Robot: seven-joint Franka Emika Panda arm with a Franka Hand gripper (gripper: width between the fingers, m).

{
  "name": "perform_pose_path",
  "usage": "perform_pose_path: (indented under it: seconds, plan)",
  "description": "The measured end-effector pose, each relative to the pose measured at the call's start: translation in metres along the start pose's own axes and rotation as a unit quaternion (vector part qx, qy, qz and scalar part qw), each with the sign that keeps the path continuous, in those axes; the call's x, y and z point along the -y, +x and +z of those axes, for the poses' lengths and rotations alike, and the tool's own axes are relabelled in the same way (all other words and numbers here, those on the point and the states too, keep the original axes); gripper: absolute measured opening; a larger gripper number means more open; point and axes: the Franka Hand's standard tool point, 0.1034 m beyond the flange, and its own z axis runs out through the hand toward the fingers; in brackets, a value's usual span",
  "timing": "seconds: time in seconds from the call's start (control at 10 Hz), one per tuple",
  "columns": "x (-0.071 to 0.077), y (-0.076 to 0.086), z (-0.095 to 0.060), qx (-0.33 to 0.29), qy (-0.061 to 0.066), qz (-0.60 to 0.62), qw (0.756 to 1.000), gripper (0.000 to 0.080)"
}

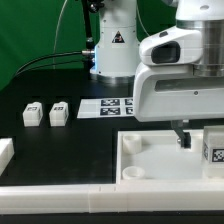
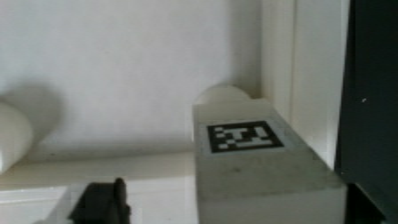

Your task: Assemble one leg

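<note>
Low over the tray [image 1: 150, 160] hangs the end effector [image 1: 183, 139], its dark fingers pointing down into the tray's hollow, spread apart. One leg [image 1: 213, 147] stands upright inside the tray between the end effector's open fingers, tag facing out. The wrist view shows that leg [image 2: 254, 150] close against the tray wall [image 2: 313, 60], with one dark fingertip [image 2: 102, 203] apart from it. Two more legs [image 1: 45, 114] sit side by side on the black bench [image 1: 60, 150] at nine o'clock, well apart. Behind lies the marker board [image 1: 108, 105].
</note>
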Motion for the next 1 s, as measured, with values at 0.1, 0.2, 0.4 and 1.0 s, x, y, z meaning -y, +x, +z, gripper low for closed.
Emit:
perform_pose_path:
  seconds: [0.1,0.2,0.4,1.0]
  plan:
    - [0.0001,0.0,0.0,0.0,0.0,0.0,1.0,0.0388]
    - [0.0001,-0.0001,0.0001,0.0,0.0,0.0,1.0,0.0293]
    - [0.0001,-0.0002,0.0003,0.0,0.0,0.005,1.0,0.0294]
    - [0.0027,-0.0011,0.0009,0.002,0.005,0.178,0.984,0.0294]
